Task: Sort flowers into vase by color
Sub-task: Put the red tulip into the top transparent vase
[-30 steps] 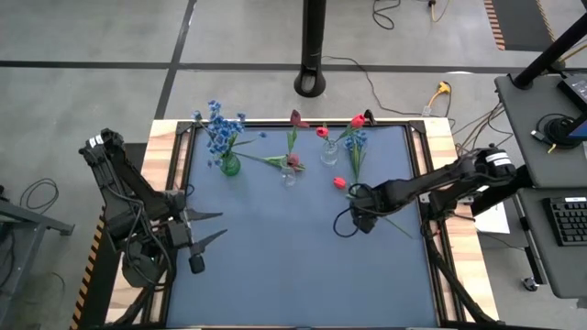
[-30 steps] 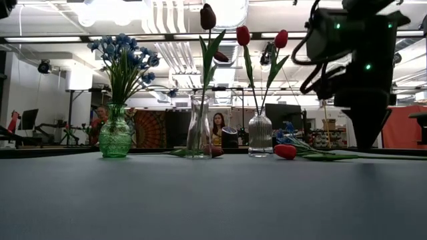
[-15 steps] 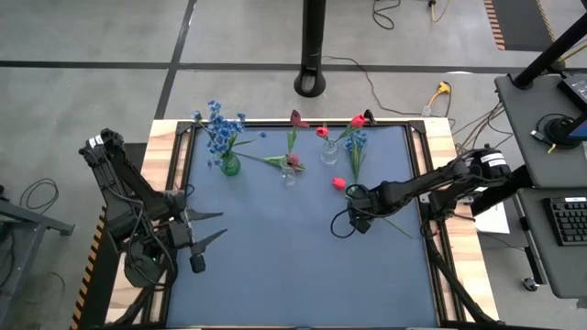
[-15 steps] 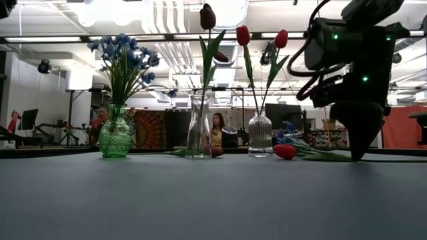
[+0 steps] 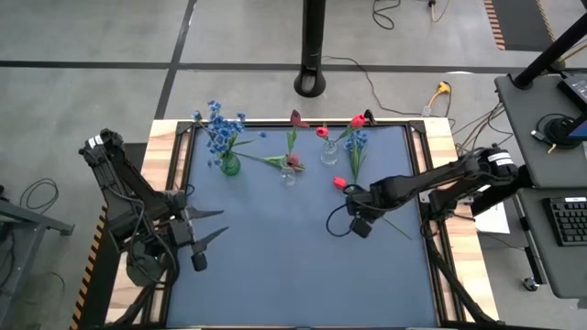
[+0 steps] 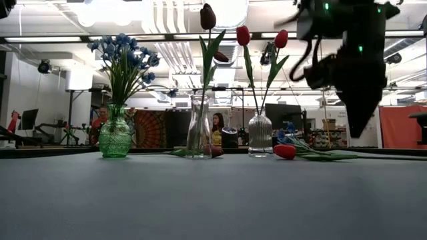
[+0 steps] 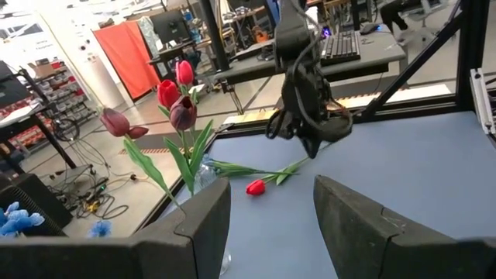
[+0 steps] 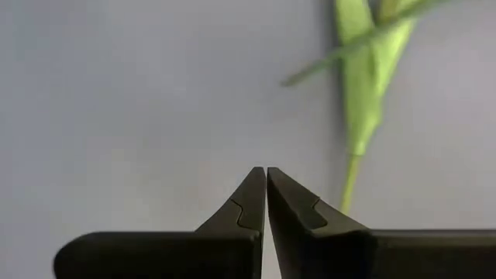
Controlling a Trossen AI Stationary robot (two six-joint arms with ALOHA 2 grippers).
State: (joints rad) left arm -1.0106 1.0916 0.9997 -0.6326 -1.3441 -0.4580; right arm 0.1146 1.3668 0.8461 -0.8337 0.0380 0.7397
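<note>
Right claw tips pressed together, empty, pointing down above the counter just beside the red tulip's green stem, not touching it. Right arm reaches in from the counter's right edge. Left claw half spread, empty, parked near the left edge. Other flowers stand in the three vases at the back.

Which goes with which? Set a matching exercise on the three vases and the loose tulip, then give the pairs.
1. green vase
2. tall clear vase
3. ribbed clear vase
4. loose red tulip

A. lies on the table
B. holds bright red tulips
C. holds blue flowers
D. holds dark tulips

Pairs: 1-C, 2-D, 3-B, 4-A
</note>
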